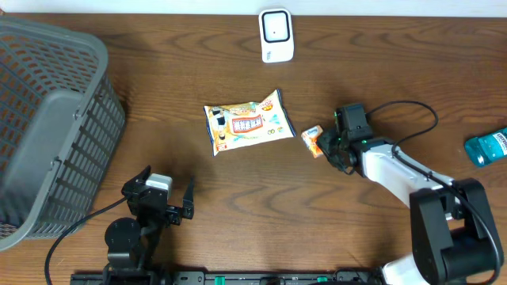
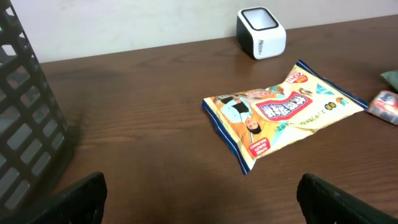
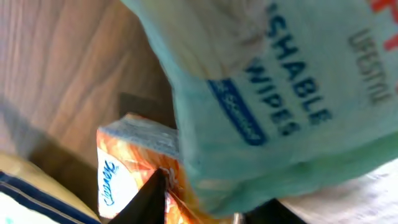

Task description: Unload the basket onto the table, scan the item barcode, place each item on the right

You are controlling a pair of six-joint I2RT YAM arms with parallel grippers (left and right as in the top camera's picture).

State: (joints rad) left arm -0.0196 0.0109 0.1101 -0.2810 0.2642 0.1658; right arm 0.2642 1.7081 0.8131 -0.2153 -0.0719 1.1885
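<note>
1. Two robot arms sit at the near side of a brown wooden bench (image 1: pixel 238 207).
2. One, the left gripper (image 1: pixel 166 190), is near and to the left. Its jaws are wide apart and hold nothing. In its own view, the two dark fingers (image 2: pixel 81 199) stand at the bottom corners.
3. The right gripper (image 1: pixel 329 144) is right of the middle and points to the left.
4. In the right wrist view, a green-blue wipes pack (image 3: pixel 280 93) fills most of the picture, very close to the camera. One dark finger (image 3: pixel 148 200) shows just below it. I cannot tell if the jaws are clamped on the pack or only close to it.
5. A small orange pack (image 1: pixel 314 141) lies on the bench just left of the right gripper. In the right wrist view it sits under the wipes pack.
6. A yellow snack bag (image 1: pixel 245 120) lies flat in the middle, left of the orange pack.
7. The white scanner (image 1: pixel 276 36) stands at the far edge, well apart from the right gripper.
8. A grey basket (image 1: pixel 47 119) sits at the left.
9. Another blue-green pack (image 1: pixel 487 147) lies at the right edge.
</note>
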